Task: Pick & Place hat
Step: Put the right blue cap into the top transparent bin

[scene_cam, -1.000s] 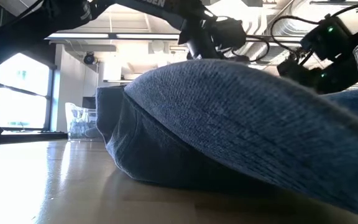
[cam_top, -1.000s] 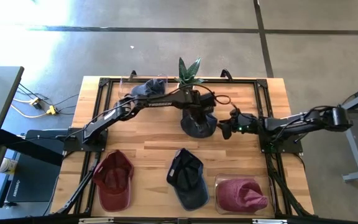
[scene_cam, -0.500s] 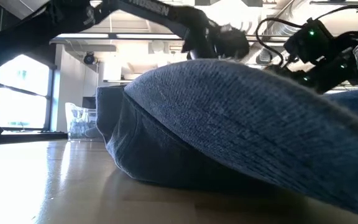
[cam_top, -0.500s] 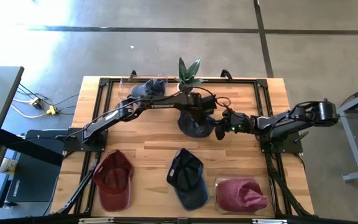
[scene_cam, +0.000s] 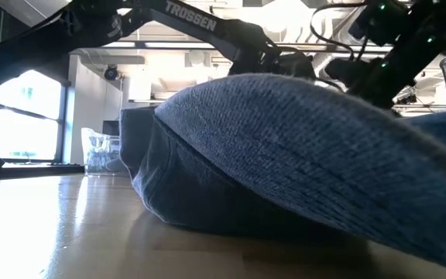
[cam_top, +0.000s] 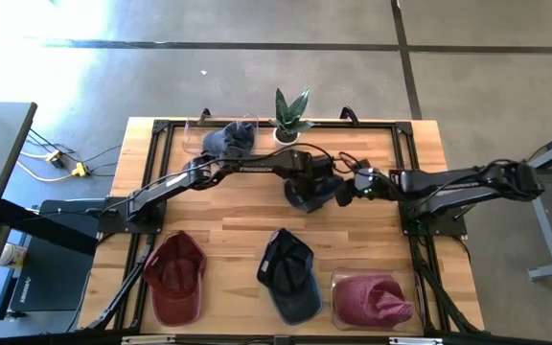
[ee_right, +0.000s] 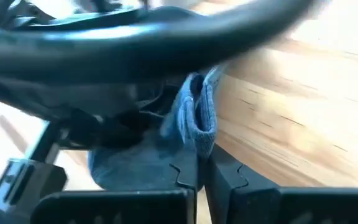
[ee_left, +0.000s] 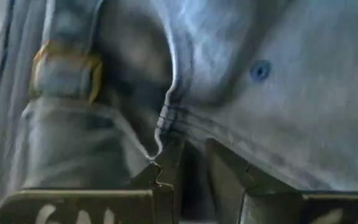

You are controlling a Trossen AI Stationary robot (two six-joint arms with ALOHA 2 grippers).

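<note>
Now mid-pick: blue denim cap (cam_top: 305,195) near the table's (cam_top: 381,249) far-middle, pinched by both arms. Left gripper (ee_left: 188,165) nearly closed on a fabric fold; right gripper (ee_right: 199,163) clamped shut on the cap's edge. Next, probably a joint lift toward a placing spot. Close by: potted plant (cam_top: 290,113), navy cap (cam_top: 288,273), red cap (cam_top: 175,278), pink hat (cam_top: 374,299).

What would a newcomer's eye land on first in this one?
Both claws meet on one blue denim hat at the table's middle: the left claw pinches its fabric, and the right claw is shut on its edge. Three more caps line the near edge: a red cap, a navy cap and a pink hat in a clear container.
</note>
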